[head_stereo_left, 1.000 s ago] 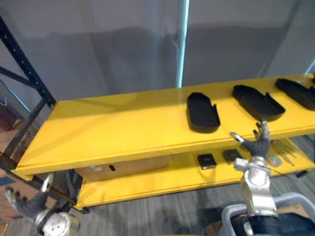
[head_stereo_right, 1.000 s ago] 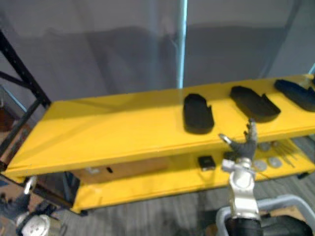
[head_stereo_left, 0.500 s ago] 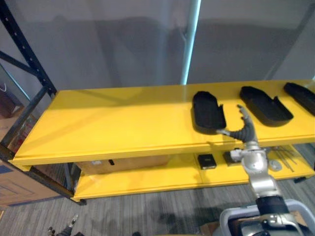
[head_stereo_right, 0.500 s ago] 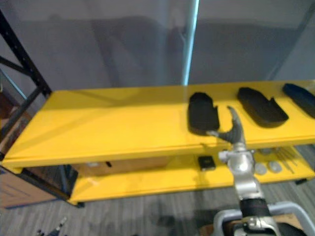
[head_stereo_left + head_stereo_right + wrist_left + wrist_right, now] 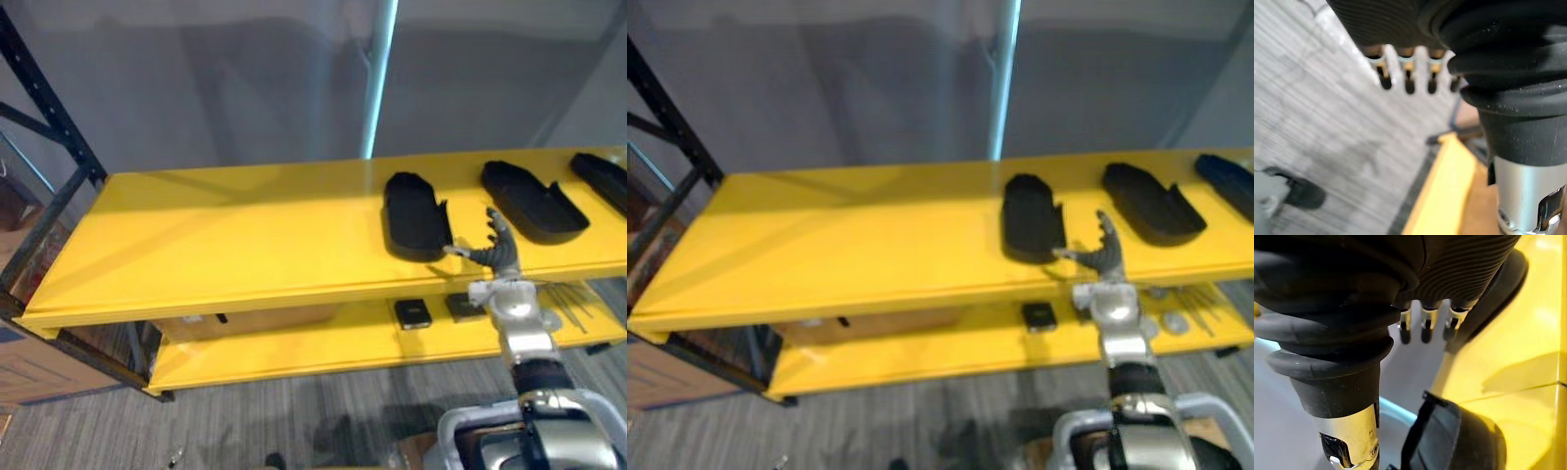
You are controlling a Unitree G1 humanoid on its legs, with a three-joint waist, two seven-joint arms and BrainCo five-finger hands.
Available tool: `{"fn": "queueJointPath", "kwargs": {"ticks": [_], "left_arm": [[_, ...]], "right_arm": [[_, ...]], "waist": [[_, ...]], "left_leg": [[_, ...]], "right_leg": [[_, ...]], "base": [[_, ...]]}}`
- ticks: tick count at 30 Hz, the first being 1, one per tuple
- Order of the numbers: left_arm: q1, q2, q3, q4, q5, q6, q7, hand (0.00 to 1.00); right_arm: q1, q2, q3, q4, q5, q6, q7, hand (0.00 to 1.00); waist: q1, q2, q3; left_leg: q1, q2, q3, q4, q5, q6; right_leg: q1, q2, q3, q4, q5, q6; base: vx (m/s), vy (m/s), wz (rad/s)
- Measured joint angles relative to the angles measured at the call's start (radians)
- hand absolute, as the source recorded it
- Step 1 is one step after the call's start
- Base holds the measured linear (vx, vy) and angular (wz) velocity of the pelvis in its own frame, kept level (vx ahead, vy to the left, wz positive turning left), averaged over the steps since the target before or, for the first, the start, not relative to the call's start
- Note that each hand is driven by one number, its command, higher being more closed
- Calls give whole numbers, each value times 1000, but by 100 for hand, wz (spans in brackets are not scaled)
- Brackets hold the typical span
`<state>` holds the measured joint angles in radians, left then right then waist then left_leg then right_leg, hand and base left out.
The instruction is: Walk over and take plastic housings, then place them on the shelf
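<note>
Yellow shelf (image 5: 245, 245), black plastic housings (image 5: 534, 201) in row on top, right hand (image 5: 495, 253) fingers spread, empty, beside leftmost housing (image 5: 416, 215), left hand (image 5: 1408, 81) fingers straight above floor (image 5: 1312, 122)

Three black plastic housings (image 5: 1032, 220) lie flat on the yellow top board of the shelf (image 5: 245, 235), off to my right, in a row and apart from one another. Each is a long, shallow shell, hollow side up, with a raised rim. The first housing (image 5: 415, 215) points front to back, near the board's front edge. The second housing (image 5: 534, 201) lies angled. The third housing (image 5: 600, 180) is cut off by the view's right edge.
</note>
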<state>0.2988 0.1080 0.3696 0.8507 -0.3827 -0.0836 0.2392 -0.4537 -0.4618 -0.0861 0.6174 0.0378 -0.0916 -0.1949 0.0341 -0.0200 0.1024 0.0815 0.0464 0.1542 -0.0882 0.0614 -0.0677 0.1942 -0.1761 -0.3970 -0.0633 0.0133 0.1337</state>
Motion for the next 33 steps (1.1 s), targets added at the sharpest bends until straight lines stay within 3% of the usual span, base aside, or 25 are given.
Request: {"fn": "queueJointPath", "kwargs": {"ticks": [7,14,20,23,27,30,33], "left_arm": [[12,0,-1,36,1,6,-14,0],[22,-1,-6,36,2,21,-28,0],[32,-20,-79,35,9,20,-56,0],[31,-23,-117,33,9,18,-72,0],[22,-29,-159,32,8,-7,-96,0],[17,-29,-196,29,6,-14,-96,0],[14,-29,-230,22,-3,-25,-99,0]], "right_arm": [[-146,-10,-52,163,138,-2,58,0],[-334,-100,-75,348,208,3,118,0],[-488,-184,-99,444,223,44,125,0],[-579,-223,-101,480,216,93,90,0],[-644,-292,-101,511,139,164,-43,0],[-666,-310,-101,538,135,180,-156,0],[-672,-324,-100,538,136,185,-181,0]], "waist": [[14,13,26],[41,36,77],[67,69,130],[76,85,159],[78,104,190],[80,115,206],[81,127,220]], "left_leg": [[4,-11,-13,0,1,2],[-14,-41,-68,1,13,17],[-32,-66,-120,5,29,29],[-50,-69,-129,6,39,36],[-78,-72,-146,6,54,38],[-84,-68,-145,6,57,37],[-84,-62,-143,6,58,36]], "right_leg": [[13,-9,-18,0,-2,6],[31,-31,-74,1,0,21],[30,-52,-125,34,-8,30],[-1,-68,-126,76,-23,29],[-54,-86,-130,152,-57,28],[-70,-88,-124,173,-65,26],[-85,-88,-119,198,-80,21]], "base": [[-10,10,7],[9,23,24],[-2,47,27],[-20,57,9],[-34,34,12],[-7,-1,-2],[-12,-17,-4]]}}
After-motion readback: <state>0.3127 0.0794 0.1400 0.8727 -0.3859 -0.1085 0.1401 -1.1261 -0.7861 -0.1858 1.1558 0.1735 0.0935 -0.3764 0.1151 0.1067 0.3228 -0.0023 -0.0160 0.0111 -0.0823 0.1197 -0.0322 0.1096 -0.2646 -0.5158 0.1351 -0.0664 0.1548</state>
